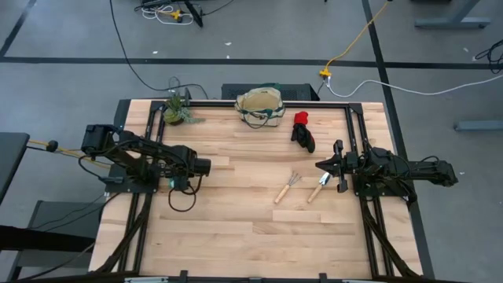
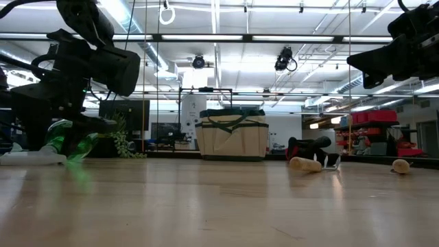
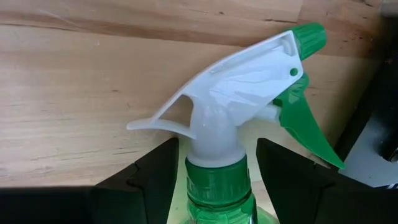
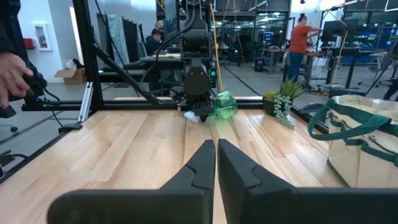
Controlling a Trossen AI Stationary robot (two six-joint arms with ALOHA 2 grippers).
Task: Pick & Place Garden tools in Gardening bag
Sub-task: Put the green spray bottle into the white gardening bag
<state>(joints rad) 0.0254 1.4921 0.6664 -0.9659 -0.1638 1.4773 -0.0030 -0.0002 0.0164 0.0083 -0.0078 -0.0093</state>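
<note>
The tabletop [image 1: 236, 228] is pale wooden planks framed by dark rails, standing on a grey floor crossed by black, white and yellow cables. Beyond it the room is a wide workshop with bright ceiling strip lights, racks and benches; a person in an orange top stands far off, and a hand [image 4: 13, 73] shows at the side.

Near the left edge, the left hand [image 1: 182, 182] has its fingers spread around the neck of a green spray bottle [image 3: 249, 124] with a white head, lying low on the wood. The right hand [image 1: 324, 165], fingers pressed together and holding nothing, hovers near the right edge.

The beige bag [image 1: 259, 107] with green trim sits at the middle of the far edge, a leafy plant [image 1: 176, 110] towards the far left corner. The red-and-black glove [image 1: 302, 130] lies just right of the bag. The rake [image 1: 286, 187] and trowel [image 1: 319, 187] lie side by side right of centre, near the right hand.
</note>
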